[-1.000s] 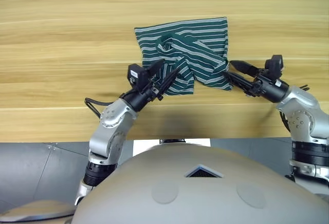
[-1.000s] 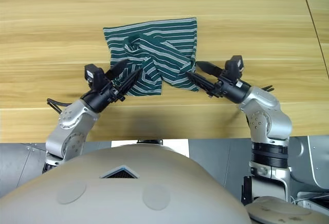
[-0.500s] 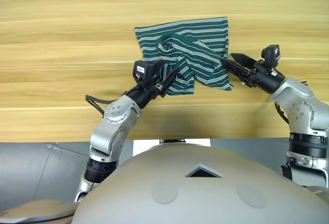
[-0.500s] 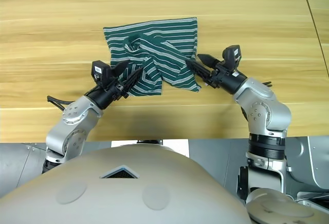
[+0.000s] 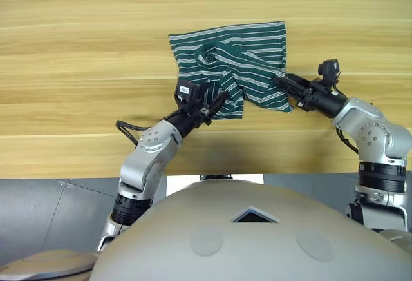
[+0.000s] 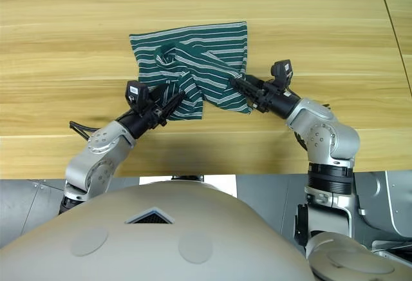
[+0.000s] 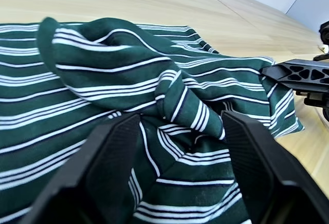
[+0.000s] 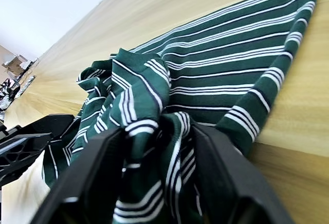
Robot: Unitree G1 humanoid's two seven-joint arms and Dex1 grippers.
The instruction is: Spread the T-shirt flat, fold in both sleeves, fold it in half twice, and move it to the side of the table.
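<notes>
The T-shirt (image 5: 235, 62), dark green with white stripes, lies crumpled and twisted on the wooden table (image 5: 77, 49). My left gripper (image 5: 215, 99) is at the shirt's near left edge. It is open, and in the left wrist view its fingers (image 7: 110, 167) straddle a raised fold of cloth (image 7: 175, 106). My right gripper (image 5: 278, 82) is pushed into the shirt's near right side. It is also open, and the fingers (image 8: 221, 178) hold a bunched fold (image 8: 149, 111) between them. The shirt's far edge lies flat; the sleeves are hidden in the folds.
Bare wood surrounds the shirt on the left, right and far sides. The table's front edge (image 5: 64, 176) runs just behind both wrists. A black cable (image 5: 125, 129) loops beside the left forearm.
Both arms have moved slightly. The right gripper slid left from beside the cloth onto its near right corner, with the fingers now closer together. The left gripper sank and shifted slightly right.
</notes>
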